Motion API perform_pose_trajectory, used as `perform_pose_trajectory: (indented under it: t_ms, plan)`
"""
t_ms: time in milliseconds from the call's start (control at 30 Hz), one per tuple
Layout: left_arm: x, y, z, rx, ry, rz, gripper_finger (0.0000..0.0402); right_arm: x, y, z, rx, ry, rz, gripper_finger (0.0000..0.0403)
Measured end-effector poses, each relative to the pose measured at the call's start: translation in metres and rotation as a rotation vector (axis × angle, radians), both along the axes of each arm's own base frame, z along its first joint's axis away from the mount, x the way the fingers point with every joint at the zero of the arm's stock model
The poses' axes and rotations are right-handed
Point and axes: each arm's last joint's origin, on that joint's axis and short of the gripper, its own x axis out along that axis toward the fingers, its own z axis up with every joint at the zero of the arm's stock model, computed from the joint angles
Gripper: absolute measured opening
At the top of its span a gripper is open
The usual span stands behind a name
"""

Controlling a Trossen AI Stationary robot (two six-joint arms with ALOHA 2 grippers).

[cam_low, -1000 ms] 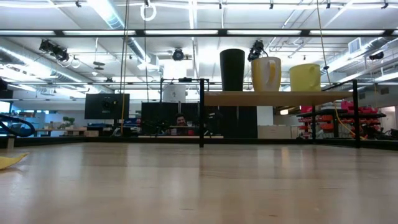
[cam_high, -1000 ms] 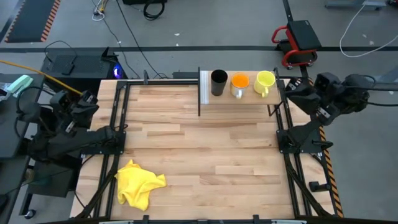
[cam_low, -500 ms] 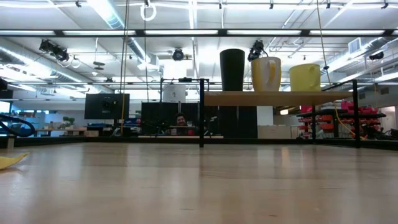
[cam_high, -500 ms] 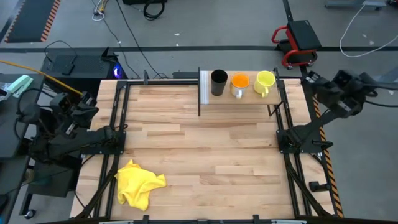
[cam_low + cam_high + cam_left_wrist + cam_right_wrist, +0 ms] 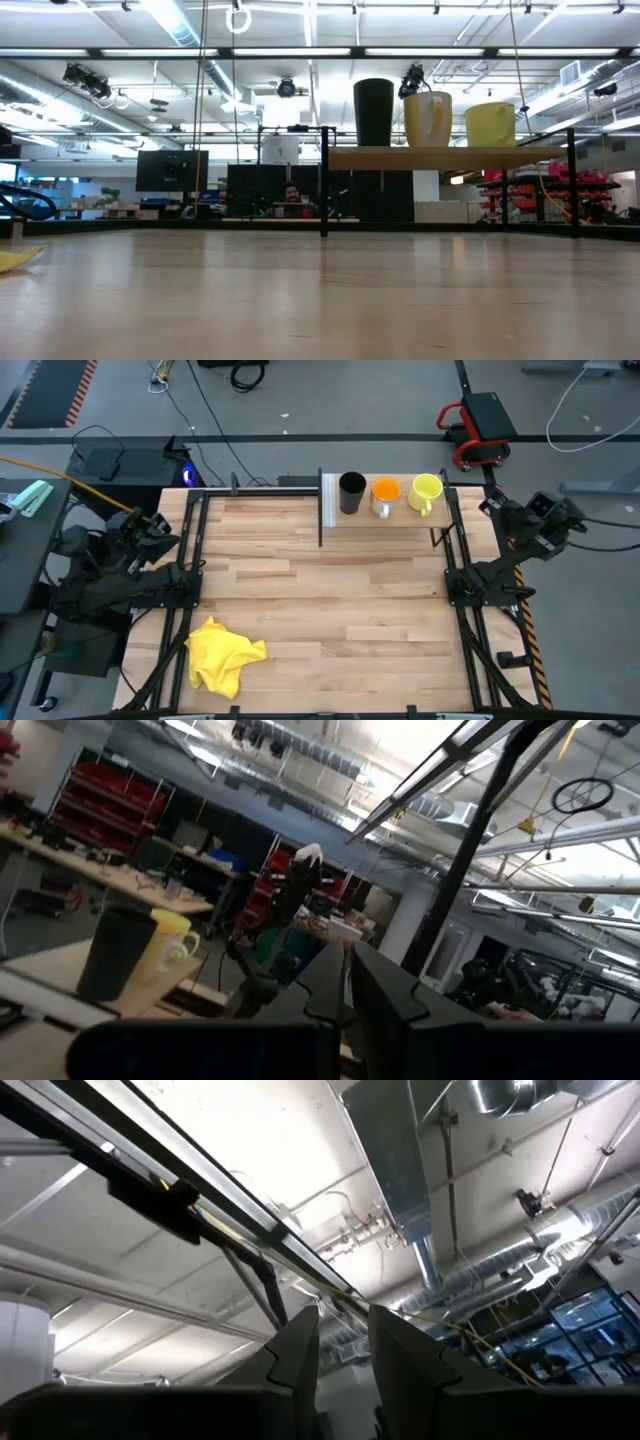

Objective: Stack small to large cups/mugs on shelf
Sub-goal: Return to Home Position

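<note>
From above, the shelf [image 5: 392,518] sat at the table's [image 5: 320,595] far edge, and all three vessels stood on it in a row. The black cup [image 5: 351,492] was just beside the white end panel [image 5: 327,500], the orange cup [image 5: 385,493] stood in the middle, and the yellow-green mug [image 5: 425,491] was at the outer end. None of them touched. The left gripper [image 5: 163,526] hung off the table's left side and the right gripper [image 5: 496,508] off its right side, both well apart from the shelf. A yellow cloth [image 5: 224,652] lay crumpled at the near left corner.

Down at table height, the shelf [image 5: 440,157] showed as a raised board with the black cup [image 5: 373,112] tallest, then the orange cup [image 5: 427,119], then the mug [image 5: 490,124], all upright. No arm was in this view. A sliver of the cloth [image 5: 14,260] peeked in at the left edge, and a person [image 5: 291,194] sat far back in the room.

On the left wrist, the left gripper [image 5: 345,960] had its fingers drawn nearly together and held nothing. It looked across at the black cup [image 5: 116,953], with a yellow vessel showing behind it. Which one, I couldn't tell.

On the right wrist, the right gripper [image 5: 343,1320] pointed up at the ceiling ducts. Its fingers were slightly parted and empty.
</note>
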Motion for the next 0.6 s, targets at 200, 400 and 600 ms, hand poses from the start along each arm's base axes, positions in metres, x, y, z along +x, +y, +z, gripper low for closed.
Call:
perform_pose_trajectory:
  t_ms: [200, 400, 600]
  plan:
    - [0.017, 0.006, -0.014, -0.027, 0.0, -0.009, 0.0023, 0.014, 0.006, -0.02, 0.005, -0.04, -0.006, 0.0098]
    - [0.025, 0.009, -0.021, -0.027, 0.003, -0.009, 0.0031, 0.02, 0.013, -0.038, -0.073, -0.212, 0.017, 0.0098]
    - [0.023, 0.008, -0.019, 0.044, 0.001, 0.015, 0.0036, 0.03, 0.018, -0.063, -0.107, -0.233, -0.017, 0.0098]
